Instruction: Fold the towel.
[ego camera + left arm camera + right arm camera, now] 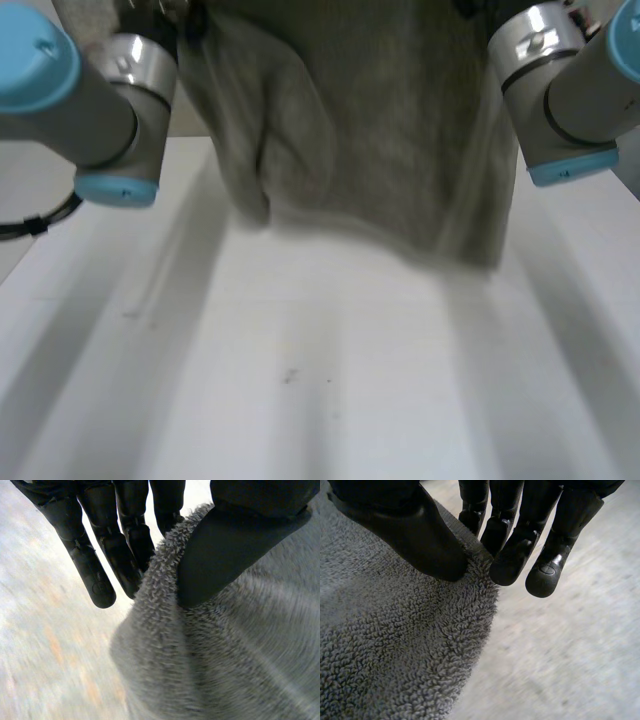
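Note:
A grey terry towel (pixel 370 130) hangs in the air above the white table (pixel 330 380), held up between my two arms, its lower edge loose over the far part of the table. In the left wrist view my left hand (pixel 120 545) pinches the towel (pixel 225 655) at its edge between thumb and fingers. My right hand (pixel 510 545) pinches another stretch of the towel (pixel 395 650) edge between its thumb and fingers.
My left arm (pixel 90 100) and right arm (pixel 560 90) flank the hanging cloth. The table top under and in front of the towel is bare white, with a few small dark specks (pixel 290 376).

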You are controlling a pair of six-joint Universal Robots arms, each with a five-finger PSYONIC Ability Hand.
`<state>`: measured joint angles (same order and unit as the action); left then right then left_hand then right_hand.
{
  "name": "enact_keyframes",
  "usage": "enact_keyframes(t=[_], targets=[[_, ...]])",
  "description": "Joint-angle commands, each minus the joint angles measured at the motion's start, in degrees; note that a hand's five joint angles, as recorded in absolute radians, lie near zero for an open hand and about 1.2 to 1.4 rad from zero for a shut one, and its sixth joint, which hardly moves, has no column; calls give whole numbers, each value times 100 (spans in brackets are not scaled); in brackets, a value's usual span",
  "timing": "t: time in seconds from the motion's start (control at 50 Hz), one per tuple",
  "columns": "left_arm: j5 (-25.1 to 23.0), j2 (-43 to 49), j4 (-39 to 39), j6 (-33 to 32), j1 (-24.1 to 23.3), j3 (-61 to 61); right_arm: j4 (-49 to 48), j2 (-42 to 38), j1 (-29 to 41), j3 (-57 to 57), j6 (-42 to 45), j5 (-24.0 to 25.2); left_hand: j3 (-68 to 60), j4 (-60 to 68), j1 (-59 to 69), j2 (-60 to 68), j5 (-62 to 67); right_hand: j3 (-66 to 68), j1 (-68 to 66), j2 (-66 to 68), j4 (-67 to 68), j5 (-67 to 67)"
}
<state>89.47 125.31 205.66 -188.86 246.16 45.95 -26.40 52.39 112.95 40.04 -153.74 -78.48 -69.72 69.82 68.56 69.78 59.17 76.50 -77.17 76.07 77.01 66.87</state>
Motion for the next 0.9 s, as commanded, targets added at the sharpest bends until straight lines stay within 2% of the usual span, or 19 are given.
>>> enact_keyframes(t=[0.02,0.06,0.12,0.16,0.24,0.28,0.34,0.38,0.5,0.66,0.72,0.76,0.9], targets=[[220,-437,-8,447,-42,442,64,342,184,548,-24,-53,-1028,1018,1144,1022,1083,350,-283,393,299,313],[220,-690,-61,447,-42,1237,266,551,236,1090,-7,16,-1028,1018,1144,1022,1083,350,-283,393,299,313],[229,-797,-78,438,-33,1663,363,658,237,1410,20,78,-1028,1018,1144,1022,1083,350,-283,393,299,313],[229,-955,-87,456,37,2590,686,781,237,2065,63,279,-1028,1018,1144,1022,1083,350,-283,393,299,313],[211,-1034,-87,421,99,3526,1216,799,237,2754,125,518,-1028,1018,1144,1022,1083,350,-283,393,299,313],[150,-1070,-87,394,151,4358,1697,764,219,3559,282,658,-1028,1018,1144,1022,1083,350,-283,393,299,313],[132,-1070,-87,385,151,4722,1866,720,184,3967,380,702,-1028,1018,1144,1022,1083,350,-283,393,299,313],[132,-1078,-113,377,134,5273,1936,658,166,4728,651,729,-1028,1018,1144,1022,1083,350,-283,393,299,313],[132,-1228,-157,298,63,5847,1805,640,87,5417,899,861,-1028,1018,1144,1022,1083,350,-283,393,299,313],[141,-1623,-140,43,63,6198,1576,1150,-194,5804,503,905,-1028,1018,1144,1022,1083,222,-154,265,170,184],[150,-1790,-140,51,72,6260,1435,1370,-291,5927,55,905,-1028,1018,1144,1022,1083,-418,485,-375,-469,-455],[167,-1983,-140,60,81,6321,1199,1623,-396,6111,-461,905,-1028,1018,1144,1022,1083,-2191,2258,-2148,-2242,-2228],[176,-2501,-149,86,37,6348,671,1827,-677,6410,-1008,870,-1028,1018,1144,1022,1083,-3592,3660,-3549,-3644,-3630]])
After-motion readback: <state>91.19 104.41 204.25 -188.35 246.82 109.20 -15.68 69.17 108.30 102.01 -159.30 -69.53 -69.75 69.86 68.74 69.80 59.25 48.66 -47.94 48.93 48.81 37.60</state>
